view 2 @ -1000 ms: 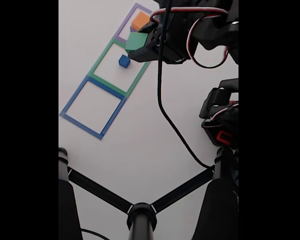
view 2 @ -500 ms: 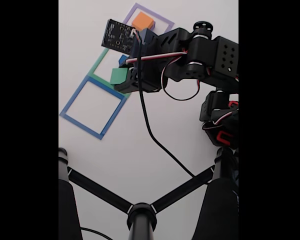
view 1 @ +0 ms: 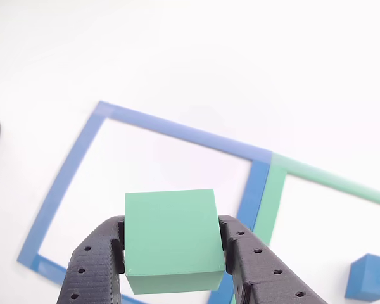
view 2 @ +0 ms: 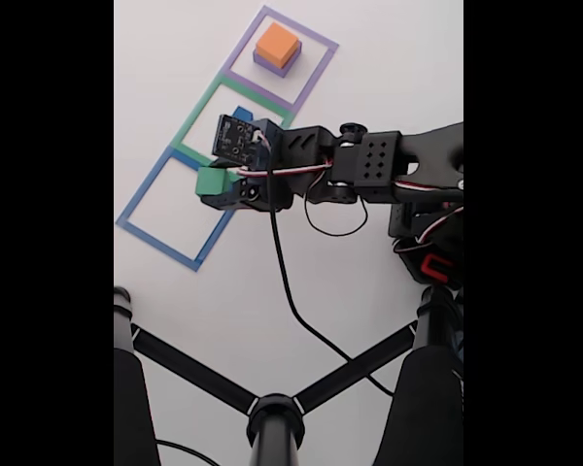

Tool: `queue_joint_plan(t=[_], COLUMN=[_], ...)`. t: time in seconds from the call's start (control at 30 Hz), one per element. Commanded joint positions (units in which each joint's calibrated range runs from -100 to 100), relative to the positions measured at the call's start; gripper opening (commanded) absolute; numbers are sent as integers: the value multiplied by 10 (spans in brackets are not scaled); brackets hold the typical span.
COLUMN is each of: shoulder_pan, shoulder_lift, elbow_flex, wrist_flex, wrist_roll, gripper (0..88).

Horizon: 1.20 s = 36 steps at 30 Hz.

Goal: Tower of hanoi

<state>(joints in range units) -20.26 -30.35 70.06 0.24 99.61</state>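
I count four blocks. The green cube (view 1: 171,239) sits clamped between my two black fingers (view 1: 95,266), so my gripper (view 1: 172,269) is closed on it, one finger pressed to each side face. In the fixed view the green cube (view 2: 211,182) hangs over the right part of the blue taped square (view 2: 136,199), near the edge it shares with the green taped square (view 2: 196,115). In the other view I look down past the cube at the blue outline (view 1: 76,158), with the green outline (view 1: 329,177) to its right.

The blue cube (view 1: 368,277) stands inside the green outline, at the lower right of the other view; in the fixed view only a sliver of it (view 2: 241,114) shows above my wrist. The orange block (view 2: 277,43) lies on top of the purple block (view 2: 272,64), both inside the purple taped square (view 2: 316,39). That makes three taped outlines in a row on the white table (view 2: 272,291): purple, green, blue.

Half a second ago I held the green cube over the border between the green and blue outlines; now my arm has swung further and lower, and the cube is over the blue one. The orange, purple and blue blocks have not moved.
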Motion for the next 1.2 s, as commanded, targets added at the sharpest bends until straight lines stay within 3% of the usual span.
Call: queue_joint_plan(t=[0.0,0.4,0.83,1.17], shoulder_pan=[-4,-17,-30,-28], shoulder_lift=[81,304,421,437], elbow_flex=[-4,-38,-86,-86], wrist_flex=[-141,-365,-442,-462], wrist_roll=[4,4,4,4], gripper=[93,94,109,200])
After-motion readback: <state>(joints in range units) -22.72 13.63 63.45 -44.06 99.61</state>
